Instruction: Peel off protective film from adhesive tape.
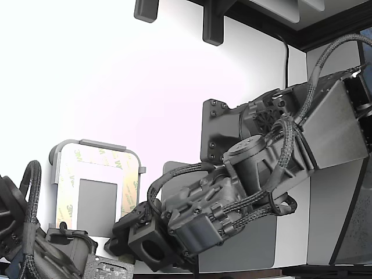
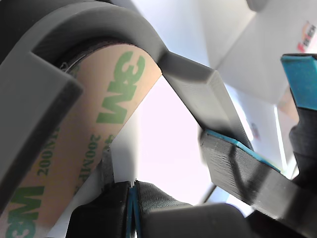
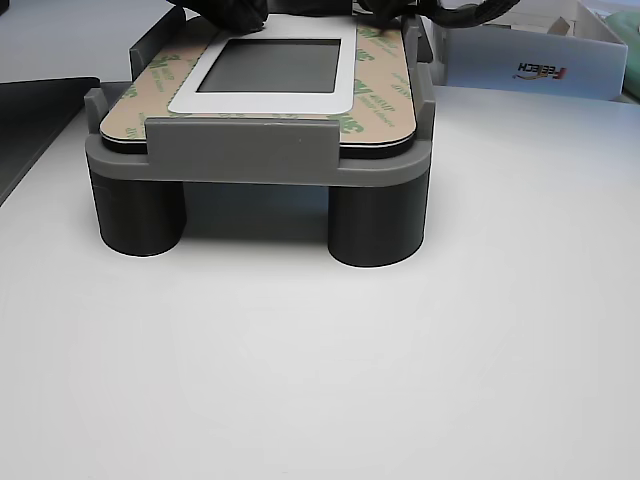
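Observation:
The protective film (image 1: 129, 186) is cream paper with green 3M logos. It frames a dark grey square (image 1: 96, 206) on the light grey tray (image 1: 93, 143) at the exterior view's left. In the other view the film (image 3: 378, 95) lies flat on the raised tray. The adhesive tape is hidden under it. My gripper (image 1: 123, 228) sits at the tray's corner nearest the arm. In the wrist view my gripper (image 2: 132, 203) is shut, blue pads pressed together, right beside the film's (image 2: 99, 124) edge. I cannot tell whether film is pinched between the pads.
A second arm (image 1: 35, 238) crouches at the exterior view's lower left. Two dark fingers (image 2: 237, 158) with blue pads stand apart near the tray. A dark grey mat (image 1: 256, 244) lies under my arm. A white box (image 3: 530, 60) stands behind the tray stand (image 3: 255, 165).

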Tool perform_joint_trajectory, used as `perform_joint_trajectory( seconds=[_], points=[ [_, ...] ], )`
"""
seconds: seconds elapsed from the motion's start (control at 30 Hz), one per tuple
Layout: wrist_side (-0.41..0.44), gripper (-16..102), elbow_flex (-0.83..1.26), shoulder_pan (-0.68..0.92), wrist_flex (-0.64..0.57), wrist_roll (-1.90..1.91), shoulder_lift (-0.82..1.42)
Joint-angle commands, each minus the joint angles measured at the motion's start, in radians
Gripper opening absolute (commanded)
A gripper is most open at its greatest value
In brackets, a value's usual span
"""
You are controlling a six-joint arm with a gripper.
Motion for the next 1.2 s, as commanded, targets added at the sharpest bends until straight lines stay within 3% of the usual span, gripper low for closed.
perform_joint_trajectory(
  seconds=[0.0, 1.17],
  points=[
    [-0.002, -10, -0.031, -0.003, 0.0, 0.003, 0.026],
    [-0.005, -10, -0.089, 0.006, 0.064, 0.037, 0.011]
  ],
)
